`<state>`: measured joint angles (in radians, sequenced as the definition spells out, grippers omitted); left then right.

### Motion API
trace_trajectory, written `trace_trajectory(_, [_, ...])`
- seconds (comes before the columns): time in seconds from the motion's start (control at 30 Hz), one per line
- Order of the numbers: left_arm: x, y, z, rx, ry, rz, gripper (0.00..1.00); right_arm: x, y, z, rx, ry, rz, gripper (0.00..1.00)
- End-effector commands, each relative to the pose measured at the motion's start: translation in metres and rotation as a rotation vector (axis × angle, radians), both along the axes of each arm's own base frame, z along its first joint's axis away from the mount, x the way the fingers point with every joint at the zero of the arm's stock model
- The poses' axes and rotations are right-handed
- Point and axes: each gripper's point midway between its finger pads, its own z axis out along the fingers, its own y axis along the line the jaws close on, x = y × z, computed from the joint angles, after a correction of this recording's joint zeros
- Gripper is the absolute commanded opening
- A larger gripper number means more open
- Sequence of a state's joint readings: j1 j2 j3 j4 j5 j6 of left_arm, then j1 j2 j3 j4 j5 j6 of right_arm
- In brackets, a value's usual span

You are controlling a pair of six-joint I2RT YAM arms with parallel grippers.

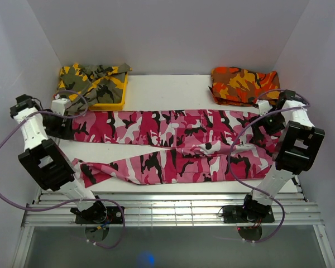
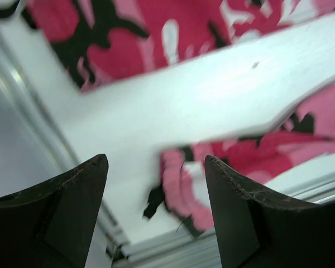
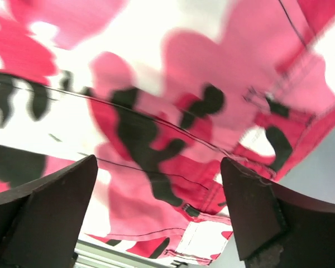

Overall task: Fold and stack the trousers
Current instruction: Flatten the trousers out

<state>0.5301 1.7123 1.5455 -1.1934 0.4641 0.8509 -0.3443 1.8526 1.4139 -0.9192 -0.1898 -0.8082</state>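
The pink, white and black camouflage trousers [image 1: 173, 131] lie spread across the white table [image 1: 167, 89], legs pointing left and waist at the right. The two legs are split apart, one far and one near. My left gripper [image 1: 67, 124] is open and empty above the far leg's hem end. In the left wrist view [image 2: 156, 159] bare table and the near leg's hem [image 2: 181, 184] show between its fingers. My right gripper [image 1: 266, 124] is open and empty just above the waist end. In the right wrist view [image 3: 159, 162] the trousers' cloth [image 3: 156, 128] fills the frame.
A yellow tray [image 1: 114, 104] at the back left holds a yellow-olive camouflage garment [image 1: 92, 78]. An orange-red camouflage garment [image 1: 243, 84] lies folded at the back right. White walls close in on both sides. Metal rails [image 1: 167, 204] run along the front edge.
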Motion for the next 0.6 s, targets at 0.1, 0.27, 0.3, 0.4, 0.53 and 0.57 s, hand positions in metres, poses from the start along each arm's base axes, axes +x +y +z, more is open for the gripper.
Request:
trace_trajectory(0.1, [-0.076, 0.016, -0.023, 0.006, 0.173, -0.069, 0.79, 0.003, 0.045, 0.024, 0.044, -0.009, 0.099, 0.96])
trace_trajectory(0.27, [-0.074, 0.02, -0.05, -0.03, 0.192, 0.011, 0.75, -0.001, 0.058, 0.022, 0.036, 0.02, 0.111, 0.99])
trace_trajectory(0.3, [-0.073, 0.02, -0.055, -0.04, 0.196, 0.029, 0.75, -0.002, 0.058, 0.02, 0.033, 0.03, 0.108, 0.99])
trace_trajectory(0.4, [-0.071, 0.021, -0.074, -0.049, 0.215, 0.045, 0.71, -0.004, 0.061, 0.02, 0.023, 0.042, 0.11, 1.0])
trace_trajectory(0.53, [-0.076, 0.022, -0.094, -0.051, 0.256, 0.069, 0.67, -0.005, 0.063, 0.022, 0.014, 0.051, 0.11, 0.96])
trace_trajectory(0.57, [-0.08, 0.021, -0.102, -0.052, 0.272, 0.072, 0.65, -0.005, 0.064, 0.022, 0.011, 0.054, 0.111, 0.96])
